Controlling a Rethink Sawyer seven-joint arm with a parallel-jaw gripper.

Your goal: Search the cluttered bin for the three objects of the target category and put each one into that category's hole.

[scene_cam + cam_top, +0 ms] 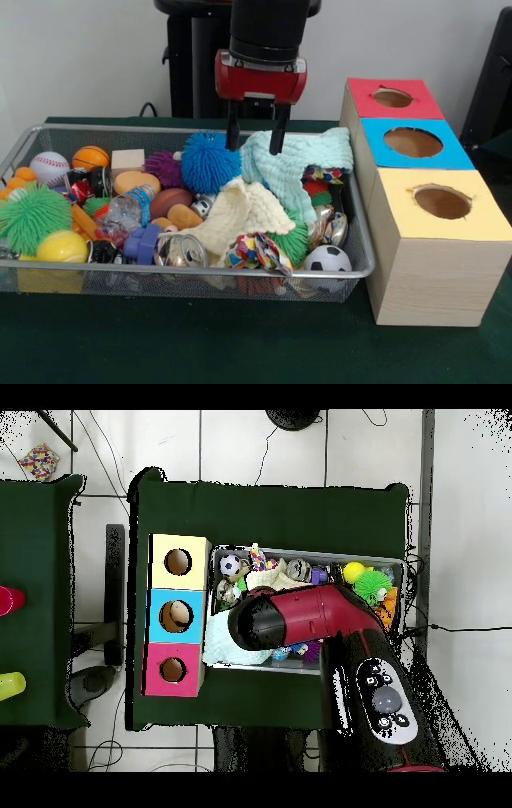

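The gripper hangs with fingers apart; just beside its one finger sits the blue spiky rubber ball (eyeless, soft, light).

Silver wire-mesh basket, pale matt wooden box, soft woven cloths (one mint, one cream), shiny dented can.

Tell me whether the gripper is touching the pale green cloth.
Cannot tell. In the front view the open gripper overlaps the pale green cloth; the arm hides the gripper overhead.
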